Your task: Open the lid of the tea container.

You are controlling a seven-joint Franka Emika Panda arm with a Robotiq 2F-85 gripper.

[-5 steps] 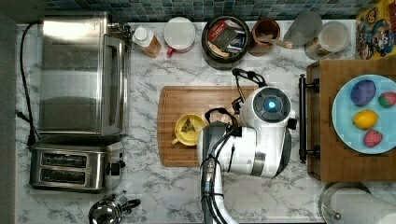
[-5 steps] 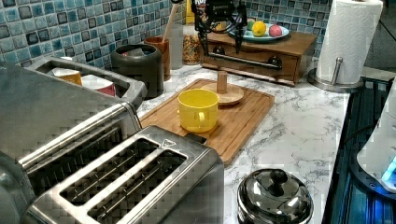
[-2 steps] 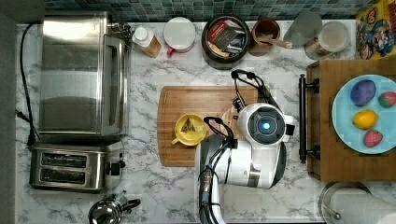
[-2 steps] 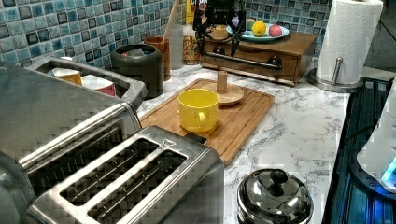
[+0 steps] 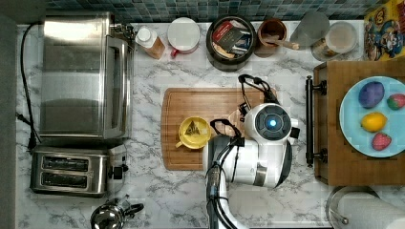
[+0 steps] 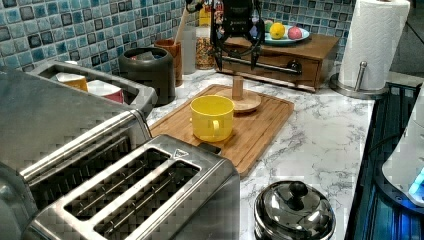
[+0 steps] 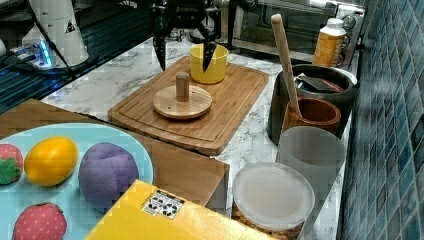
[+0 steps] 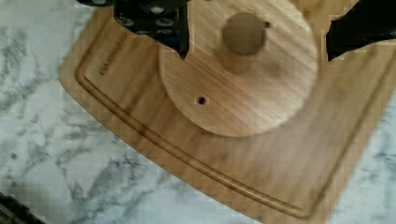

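Hovering over the wooden lid (image 7: 182,101) on the cutting board (image 7: 220,120), the hand (image 7: 183,51) is spread wide and holds nothing.

In the right view its two dark fingers (image 7: 161,52) point down on either side of the lid's upright knob (image 7: 182,85), well above it and apart from it; the wrist view shows both fingertips flanking the round wooden disc with its knob in the gap between them. The lid lies flat on the board, just beside the yellow mug (image 5: 193,132). The tea container (image 5: 231,36) stands uncovered at the back of the marble counter (image 5: 143,191) by the tiled wall, packets showing inside. In the top view it sits between the red mug (image 5: 183,34) on the top view's left and the brown cup (image 5: 271,30) with a wooden stick on the top view's right, well apart from the hand.
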